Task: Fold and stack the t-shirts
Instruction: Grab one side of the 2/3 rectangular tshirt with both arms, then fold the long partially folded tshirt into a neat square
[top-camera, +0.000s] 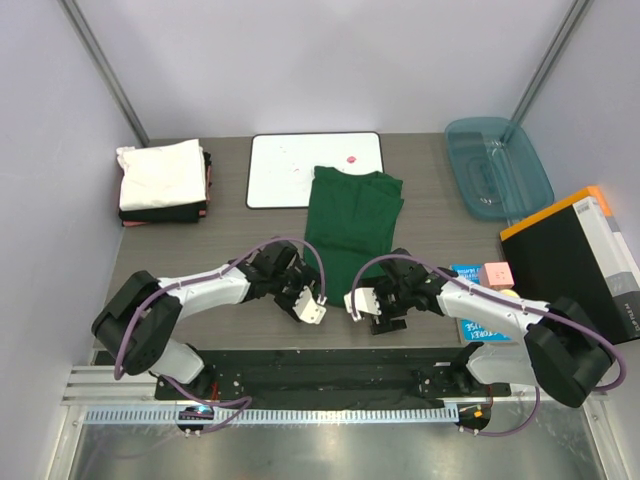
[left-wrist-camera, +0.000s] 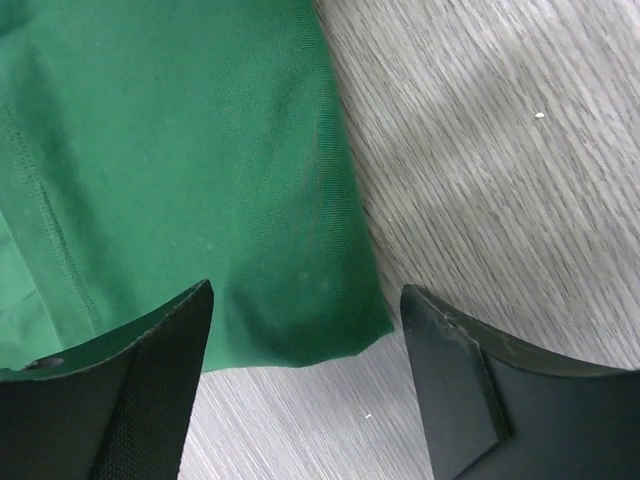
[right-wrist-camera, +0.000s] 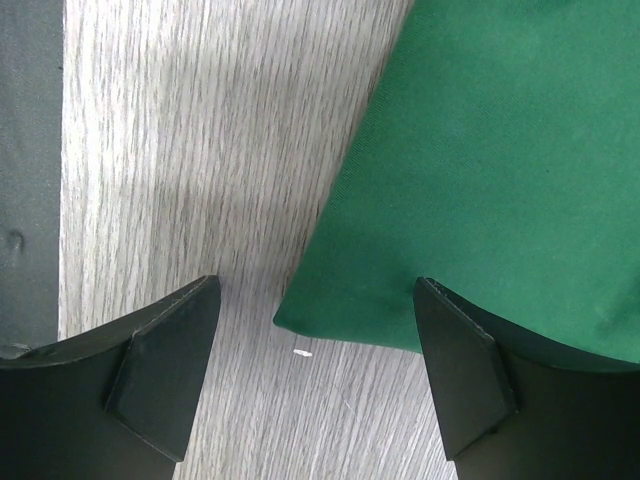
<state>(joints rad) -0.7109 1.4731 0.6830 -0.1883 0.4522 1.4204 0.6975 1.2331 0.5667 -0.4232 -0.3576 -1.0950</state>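
Observation:
A dark green t-shirt (top-camera: 352, 225) lies folded into a long strip at the table's middle, its far end touching the white board. My left gripper (top-camera: 312, 308) hovers open at the strip's near left corner; in the left wrist view the green cloth (left-wrist-camera: 180, 150) ends in a corner between my open left gripper (left-wrist-camera: 305, 300). My right gripper (top-camera: 358, 305) hovers open at the near right corner; the cloth (right-wrist-camera: 500, 170) ends between my open right gripper (right-wrist-camera: 317, 285). Neither holds anything. A stack of folded white and black shirts (top-camera: 163, 180) sits at the far left.
A white board with a black rim (top-camera: 300, 168) lies at the back centre. A teal plastic tub (top-camera: 497, 165) stands back right. A black box with an orange edge (top-camera: 575, 265), a blue booklet (top-camera: 470, 325) and a pink block (top-camera: 497, 272) are at the right.

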